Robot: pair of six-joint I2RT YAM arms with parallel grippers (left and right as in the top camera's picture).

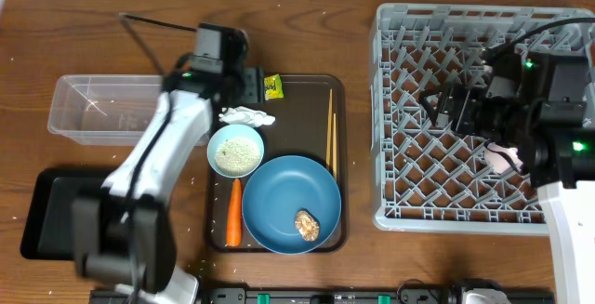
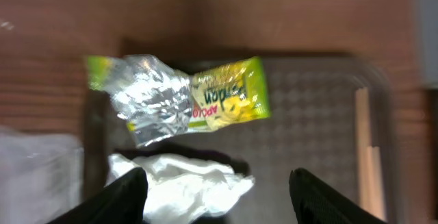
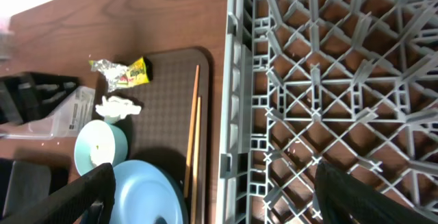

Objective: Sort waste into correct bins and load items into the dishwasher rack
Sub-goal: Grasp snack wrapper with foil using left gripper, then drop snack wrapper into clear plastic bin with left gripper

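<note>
Left gripper [image 2: 217, 195] hovers near the wrapper [image 2: 185, 97], jaws part open — right gripper [image 3: 217, 196] over the rack [image 3: 236, 59], spread.

On the brown tray [image 1: 297, 109] the one bare lane runs between the wrapper [image 2: 185, 101] and napkin [image 2: 178, 183] on its left and the chopsticks [image 1: 330, 127] on its right. Nearer the front, the blue cup [image 1: 236, 151], carrot [image 1: 234, 225] and plate [image 1: 291, 202] sit packed close. The left arm [image 1: 163, 151] crosses the clear tub's [image 1: 93, 109] right end, and the rack's [image 1: 446, 62] left half lies open from above, with a pale cup [image 1: 497, 160] at its right.
</note>
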